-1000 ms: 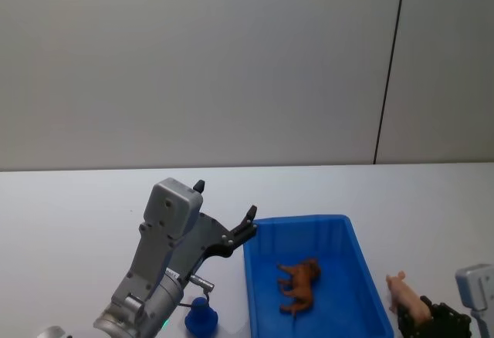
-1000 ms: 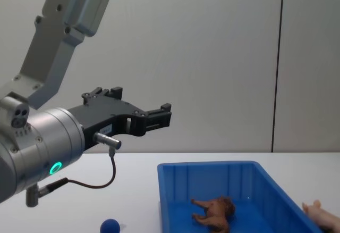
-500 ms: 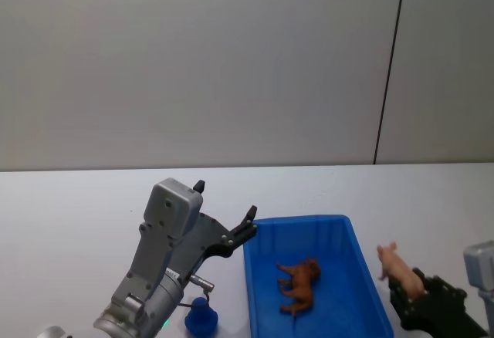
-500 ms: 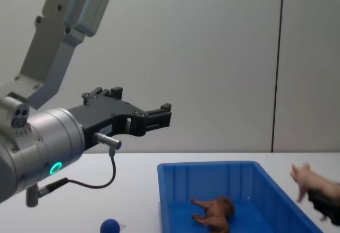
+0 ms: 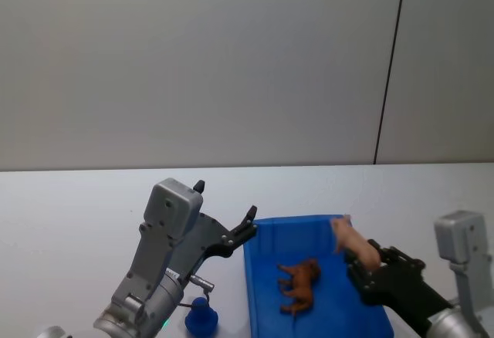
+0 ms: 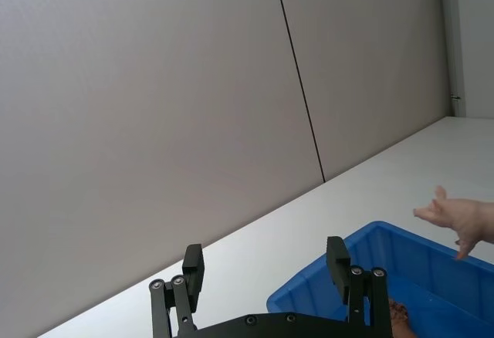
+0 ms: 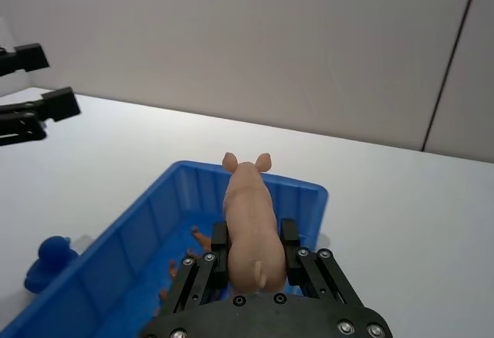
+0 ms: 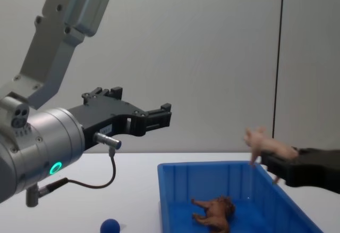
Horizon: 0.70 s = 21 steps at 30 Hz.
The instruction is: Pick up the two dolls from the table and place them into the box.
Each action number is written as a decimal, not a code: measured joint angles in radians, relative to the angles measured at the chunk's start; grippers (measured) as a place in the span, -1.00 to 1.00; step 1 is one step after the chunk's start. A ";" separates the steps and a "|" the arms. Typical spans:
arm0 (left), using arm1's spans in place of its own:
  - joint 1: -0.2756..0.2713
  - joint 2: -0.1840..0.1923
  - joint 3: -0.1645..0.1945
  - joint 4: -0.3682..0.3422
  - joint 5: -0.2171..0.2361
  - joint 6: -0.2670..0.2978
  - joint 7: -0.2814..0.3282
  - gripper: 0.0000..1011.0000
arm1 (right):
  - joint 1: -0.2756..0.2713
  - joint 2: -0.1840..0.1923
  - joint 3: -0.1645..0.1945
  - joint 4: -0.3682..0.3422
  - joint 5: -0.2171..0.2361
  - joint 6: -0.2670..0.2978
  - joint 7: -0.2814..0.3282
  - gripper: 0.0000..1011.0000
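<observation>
The pale pink doll (image 5: 351, 241) hangs in the air above the right wall of the blue box (image 5: 301, 221), with my right gripper (image 5: 361, 259) shut on its body. The right wrist view shows the pink doll (image 7: 251, 214) clamped between the black fingers (image 7: 219, 238), with the box (image 7: 185, 176) below it. The brown doll (image 5: 299, 285) lies inside the box, also seen in the chest view (image 8: 215, 211). My left gripper (image 5: 225, 201) hovers open and empty just left of the box's far left corner.
A small dark-blue toy duck (image 5: 201, 319) lies on the white table (image 5: 69, 214) left of the box, below my left arm. A grey wall with a dark vertical seam stands behind the table. Bare table spreads to the far side and right of the box.
My right gripper has lifted the pink doll off the table to the right of the box and carried it up and left over the box's right wall. The left arm has not moved.
</observation>
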 joint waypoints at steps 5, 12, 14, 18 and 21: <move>0.000 0.000 0.000 0.000 0.000 0.000 0.000 0.98 | 0.025 -0.019 -0.012 0.018 -0.012 0.017 0.025 -0.24; 0.000 0.000 0.000 0.000 0.000 0.000 0.000 0.98 | 0.046 -0.034 -0.022 0.041 -0.027 0.037 0.037 -0.24; 0.000 0.000 0.000 0.000 0.000 0.000 0.000 0.98 | 0.050 -0.037 -0.023 0.047 -0.030 0.042 0.037 -0.23; 0.000 0.000 0.000 0.000 0.000 0.000 0.000 0.98 | 0.054 -0.039 -0.025 0.053 -0.034 0.048 0.036 -0.06; 0.000 0.000 0.000 0.000 0.000 0.000 0.000 0.98 | 0.054 -0.039 -0.025 0.055 -0.035 0.050 0.029 0.11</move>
